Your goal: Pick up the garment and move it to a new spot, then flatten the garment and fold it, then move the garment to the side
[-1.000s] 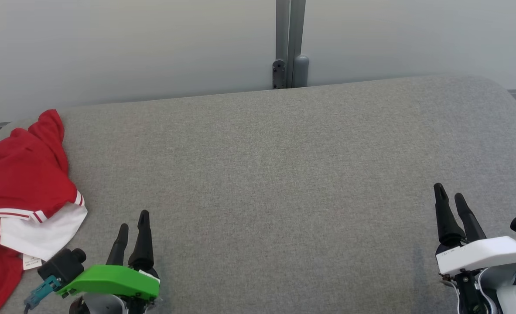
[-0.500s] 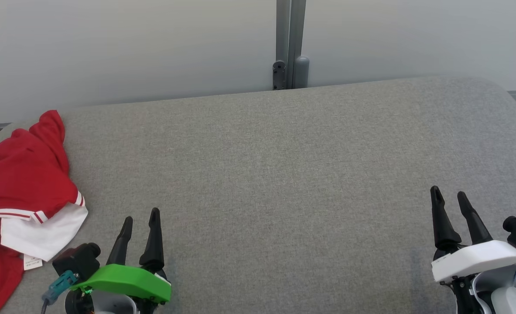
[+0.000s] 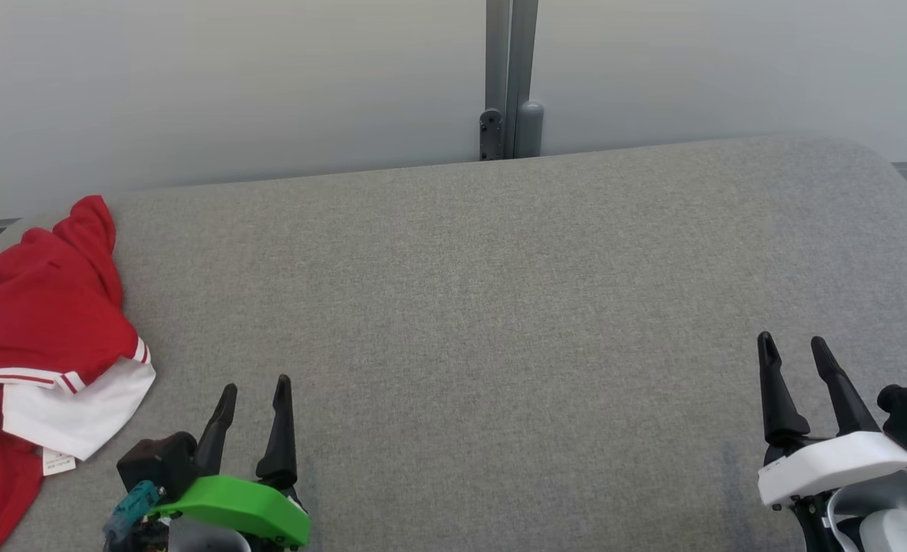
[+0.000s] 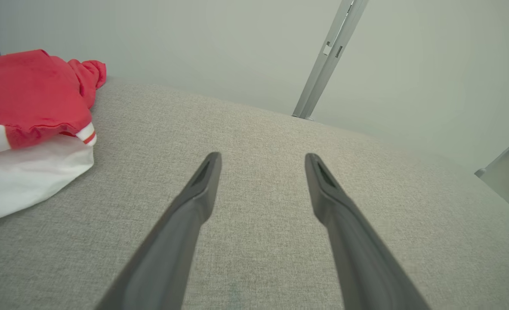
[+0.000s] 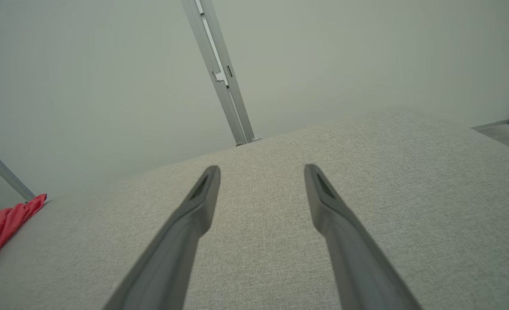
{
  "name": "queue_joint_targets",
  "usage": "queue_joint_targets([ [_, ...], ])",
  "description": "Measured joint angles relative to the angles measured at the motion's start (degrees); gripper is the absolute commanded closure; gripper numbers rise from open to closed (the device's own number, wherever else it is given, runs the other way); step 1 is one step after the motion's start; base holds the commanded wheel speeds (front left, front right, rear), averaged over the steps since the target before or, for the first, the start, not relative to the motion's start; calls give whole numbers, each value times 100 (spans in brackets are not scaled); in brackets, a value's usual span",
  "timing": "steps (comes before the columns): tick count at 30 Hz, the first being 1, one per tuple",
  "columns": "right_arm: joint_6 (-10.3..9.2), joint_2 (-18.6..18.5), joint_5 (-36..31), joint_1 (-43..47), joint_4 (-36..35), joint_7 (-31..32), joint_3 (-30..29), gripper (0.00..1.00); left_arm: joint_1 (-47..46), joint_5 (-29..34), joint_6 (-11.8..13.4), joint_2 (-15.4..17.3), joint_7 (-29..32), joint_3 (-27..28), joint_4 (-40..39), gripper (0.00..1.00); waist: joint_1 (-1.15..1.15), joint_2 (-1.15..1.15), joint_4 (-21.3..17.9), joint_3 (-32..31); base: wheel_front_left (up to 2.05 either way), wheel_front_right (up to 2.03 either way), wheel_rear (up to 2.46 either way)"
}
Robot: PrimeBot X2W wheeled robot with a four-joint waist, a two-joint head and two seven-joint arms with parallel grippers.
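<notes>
The garment [image 3: 35, 337], red with white parts and red-white striped trim, lies crumpled at the far left of the grey table [image 3: 499, 307], partly over its left edge. In the left wrist view the garment [image 4: 26, 99] sits at the upper left, apart from the fingers. My left gripper [image 3: 255, 387] hovers open near the front edge, to the right of the garment, with nothing between its fingers. My right gripper [image 3: 792, 343] stands open at the front right, also empty. In the right wrist view a red corner of the garment [image 5: 4, 224] shows far left.
A pale wall runs behind the table, with a grey metal post [image 3: 508, 77] rising at the middle of the far edge. The table's corners are rounded. The grey cloth surface stretches bare between the two grippers.
My left gripper has drawn back toward the front edge and shifted right, away from the garment. My right gripper has dropped back slightly. The garment has not moved.
</notes>
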Motion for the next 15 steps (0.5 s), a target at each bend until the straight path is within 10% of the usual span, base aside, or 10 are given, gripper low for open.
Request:
queue_joint_targets([
  [15, 1, 3, -583, 130, 35, -201, -100, 0, 28, 809, 43, 58, -197, -48, 68, 0, 0, 0, 24, -12, 0, 0, 0],
])
